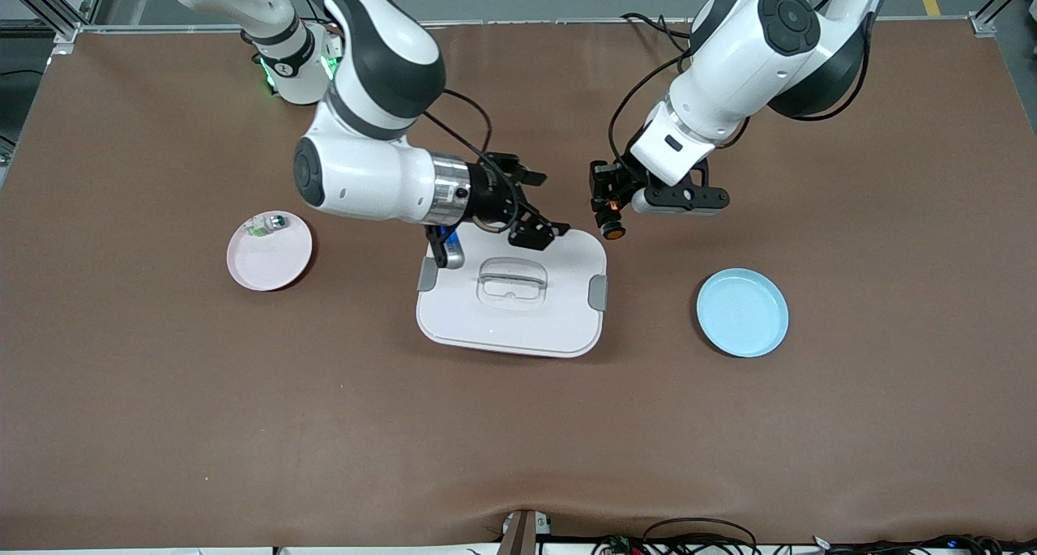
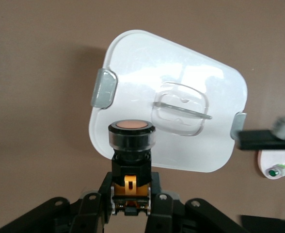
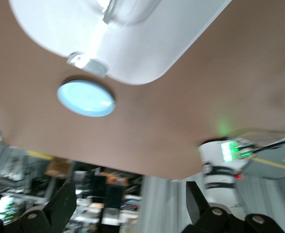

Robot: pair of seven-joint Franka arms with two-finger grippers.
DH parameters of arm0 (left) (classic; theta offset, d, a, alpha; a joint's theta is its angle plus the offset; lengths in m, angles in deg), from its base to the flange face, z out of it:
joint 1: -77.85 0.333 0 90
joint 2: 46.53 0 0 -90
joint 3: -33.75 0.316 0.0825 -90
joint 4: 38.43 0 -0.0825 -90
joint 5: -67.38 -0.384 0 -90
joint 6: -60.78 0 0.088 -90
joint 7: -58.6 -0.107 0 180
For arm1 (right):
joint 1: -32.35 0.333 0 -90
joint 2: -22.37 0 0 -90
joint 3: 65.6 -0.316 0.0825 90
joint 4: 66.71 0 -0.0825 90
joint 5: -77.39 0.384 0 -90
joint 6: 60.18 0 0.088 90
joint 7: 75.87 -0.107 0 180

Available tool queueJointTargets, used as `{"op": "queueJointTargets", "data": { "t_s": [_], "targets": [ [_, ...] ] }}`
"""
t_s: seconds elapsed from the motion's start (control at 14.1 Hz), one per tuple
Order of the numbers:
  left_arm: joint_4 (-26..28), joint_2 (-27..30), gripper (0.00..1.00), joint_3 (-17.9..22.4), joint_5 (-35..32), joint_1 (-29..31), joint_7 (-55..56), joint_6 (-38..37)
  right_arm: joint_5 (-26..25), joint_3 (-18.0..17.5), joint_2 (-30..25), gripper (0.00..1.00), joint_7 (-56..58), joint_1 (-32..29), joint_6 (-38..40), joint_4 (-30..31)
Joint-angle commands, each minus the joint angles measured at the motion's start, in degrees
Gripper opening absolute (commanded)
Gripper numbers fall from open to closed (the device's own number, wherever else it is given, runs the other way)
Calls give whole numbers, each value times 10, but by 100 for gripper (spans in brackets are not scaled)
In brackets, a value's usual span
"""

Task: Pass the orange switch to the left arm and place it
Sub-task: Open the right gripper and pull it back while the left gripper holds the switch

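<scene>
Carrying the orange switch [image 1: 613, 229], pinched in the left gripper [image 1: 609, 212] just off the box [image 1: 512, 294] edge, toward the blue plate [image 1: 742, 312], keeping it level and skirting the lid, leaving the right gripper [image 1: 531, 207] spread over the box.

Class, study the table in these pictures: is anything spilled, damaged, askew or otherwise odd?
Nothing is spilled or damaged. The white box sits slightly turned on the table. The left gripper, above the table beside the box, is shut on the orange switch; the right gripper hangs open over the box's edge.
</scene>
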Motion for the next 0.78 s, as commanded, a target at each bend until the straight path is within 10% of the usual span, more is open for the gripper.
{"op": "queueJointTargets", "data": {
  "t_s": [0.0, 0.28, 0.71],
  "targets": [
    [-13, -3, 0, -1, -36, 6, 4, -28, -79, -5, -42, 100, 51, -31, 87, 17],
    [-13, -2, 0, 0, -42, 29, -40, -65, -121, -5, -122, 100, 174, -54, 99, 118],
    [-12, 0, 0, -1, -99, 76, -196, -132, -309, -6, -169, 100, 269, -54, 142, 165]
  ]
}}
